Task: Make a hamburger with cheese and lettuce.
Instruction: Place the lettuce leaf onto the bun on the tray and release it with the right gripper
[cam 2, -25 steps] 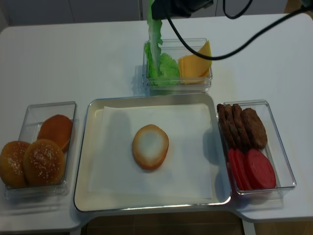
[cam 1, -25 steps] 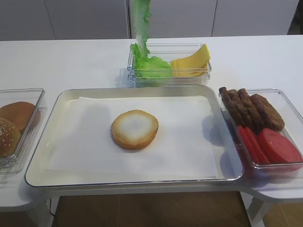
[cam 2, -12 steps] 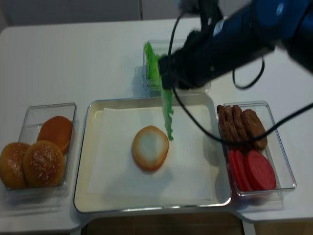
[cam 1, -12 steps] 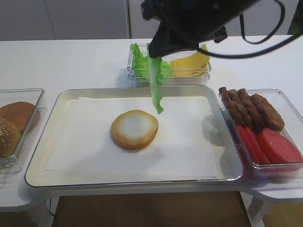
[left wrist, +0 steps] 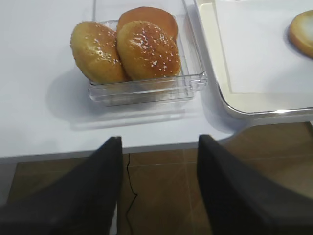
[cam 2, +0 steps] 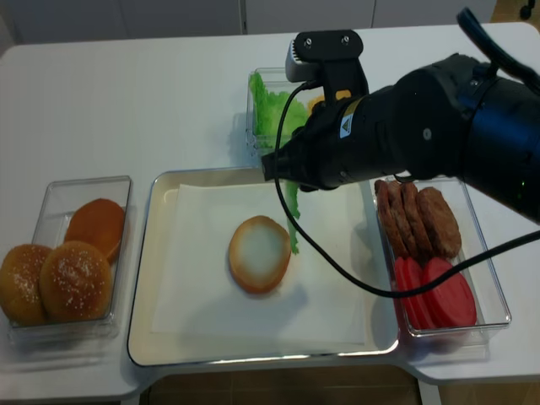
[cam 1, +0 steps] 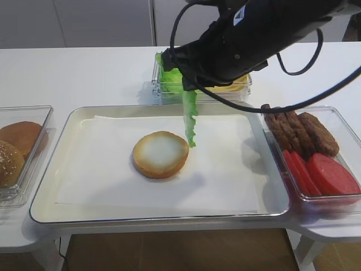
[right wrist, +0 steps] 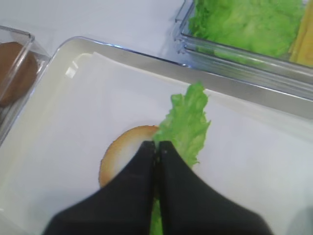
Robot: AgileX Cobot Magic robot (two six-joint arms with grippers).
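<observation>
Clenched black fingers of the right gripper pinch a ruffled bright green lettuce leaf, which hangs down over the metal tray just beside the 2 o'clock edge of the round whitish-faced bun half with a golden-brown rim. That bun half lies near the middle of a white paper sheet lining the tray, on a white table with pale cabinet fronts behind.

At 12 o'clock from the tray, a clear plastic box holds more green leaves and pale yellow cheese slices, largely hidden in both high views by the dark right arm and its black cable. At 3 o'clock a second clear box carries dark brown patties and red tomato slices; at 9 o'clock a third holds sesame-topped brown buns.

Only the left wrist view shows the left gripper, its two dark fingers spread apart and empty, above the table's near edge and the brown floor. Only the right wrist view shows the leaf overlapping the bun's rim from above.
</observation>
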